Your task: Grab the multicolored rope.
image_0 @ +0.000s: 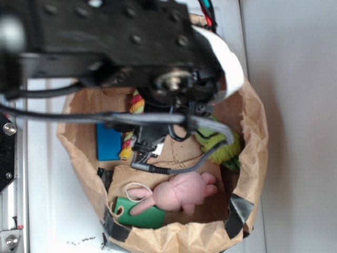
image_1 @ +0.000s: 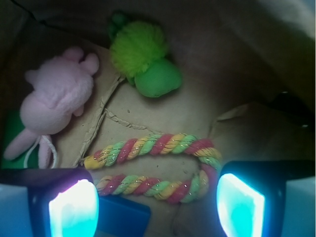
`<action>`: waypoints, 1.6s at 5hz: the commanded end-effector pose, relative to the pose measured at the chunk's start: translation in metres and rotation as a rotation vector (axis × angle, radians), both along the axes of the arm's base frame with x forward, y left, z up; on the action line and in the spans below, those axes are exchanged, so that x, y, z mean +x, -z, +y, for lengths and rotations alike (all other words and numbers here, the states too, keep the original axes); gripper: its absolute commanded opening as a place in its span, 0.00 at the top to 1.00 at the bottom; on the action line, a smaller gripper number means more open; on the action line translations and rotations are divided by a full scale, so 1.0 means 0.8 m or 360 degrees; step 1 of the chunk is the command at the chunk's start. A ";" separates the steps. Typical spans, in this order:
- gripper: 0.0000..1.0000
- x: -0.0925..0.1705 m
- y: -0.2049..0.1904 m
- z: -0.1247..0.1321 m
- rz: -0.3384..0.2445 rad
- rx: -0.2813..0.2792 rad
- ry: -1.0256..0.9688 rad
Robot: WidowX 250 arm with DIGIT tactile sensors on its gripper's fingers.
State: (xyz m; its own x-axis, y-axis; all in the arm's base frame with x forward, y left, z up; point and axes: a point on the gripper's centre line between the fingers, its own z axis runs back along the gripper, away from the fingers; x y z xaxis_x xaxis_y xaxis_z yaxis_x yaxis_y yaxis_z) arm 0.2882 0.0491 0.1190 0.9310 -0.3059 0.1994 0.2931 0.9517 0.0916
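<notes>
The multicolored rope lies as a sideways U on the bag floor, twisted from red, yellow and light-green strands, its bend to the right. In the exterior view only short pieces of the rope show beside the arm. My gripper hovers just above it, open, its two glowing fingers spread wide with the rope's lower leg between them and nothing held. In the exterior view the gripper hangs inside the bag, mostly hidden by the arm.
A brown paper bag walls everything in. Inside lie a pink plush bunny with a thin white string loop, a fuzzy green toy, a blue block and a green block.
</notes>
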 end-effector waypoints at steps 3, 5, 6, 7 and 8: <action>0.00 0.007 0.023 0.050 -0.0064 0.0025 -0.0034; 0.00 0.017 0.044 0.047 -0.0040 0.0041 -0.0013; 0.00 0.024 0.055 0.054 -0.0008 0.0030 -0.0055; 0.00 0.031 0.073 0.054 0.0038 0.0021 -0.0092; 0.00 0.036 0.087 0.054 0.0034 0.0063 -0.0086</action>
State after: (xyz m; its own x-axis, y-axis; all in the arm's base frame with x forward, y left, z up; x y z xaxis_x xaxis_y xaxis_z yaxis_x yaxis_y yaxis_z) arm 0.3064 0.0908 0.0383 0.9549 -0.2652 0.1336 0.2541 0.9625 0.0948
